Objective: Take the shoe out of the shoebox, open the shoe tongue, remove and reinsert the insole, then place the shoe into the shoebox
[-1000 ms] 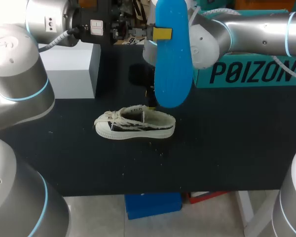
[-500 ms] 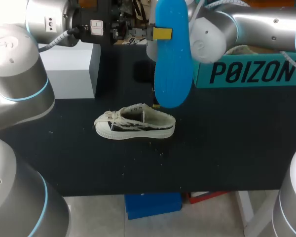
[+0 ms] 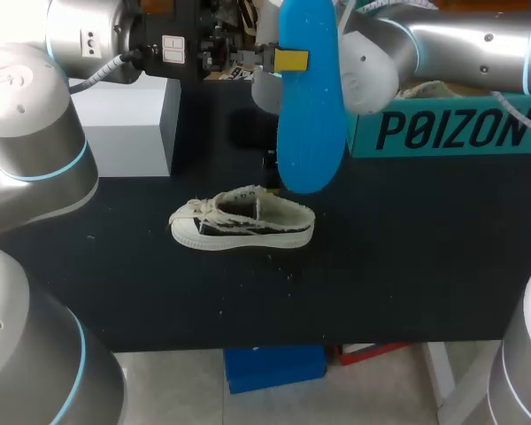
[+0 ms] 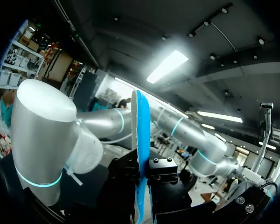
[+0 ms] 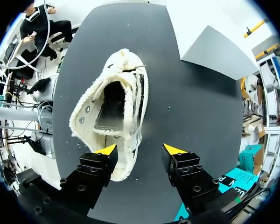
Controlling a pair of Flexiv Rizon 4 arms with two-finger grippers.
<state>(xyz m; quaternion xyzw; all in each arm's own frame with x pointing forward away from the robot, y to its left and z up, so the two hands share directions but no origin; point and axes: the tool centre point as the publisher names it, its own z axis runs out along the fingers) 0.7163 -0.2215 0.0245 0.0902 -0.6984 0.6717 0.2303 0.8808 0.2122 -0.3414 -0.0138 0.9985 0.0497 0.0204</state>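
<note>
A cream canvas shoe [image 3: 242, 222] lies on its sole on the black table [image 3: 407, 266], toe to the left, mouth open. High above it my left gripper [image 3: 288, 60] is shut on a blue insole [image 3: 309, 115] that hangs down lengthwise. In the left wrist view the insole [image 4: 139, 135] shows edge-on, clamped between the black fingers of the left gripper [image 4: 141, 171]. My right gripper [image 5: 140, 150] hangs open above the shoe [image 5: 113, 116], one yellow tip over the heel, the other over bare table. The shoe's inside looks dark and bare. In the head view the insole hides most of the right gripper.
A teal shoebox [image 3: 451, 128] stands at the back right, with pale material showing inside it. A white box [image 3: 124, 124] stands at the back left, also seen as the white box [image 5: 214, 51] beyond the shoe. Crumbs dot the table near the shoe.
My right arm has shifted slightly back and up behind the insole. The left gripper, the insole and the shoe have stayed in place.
</note>
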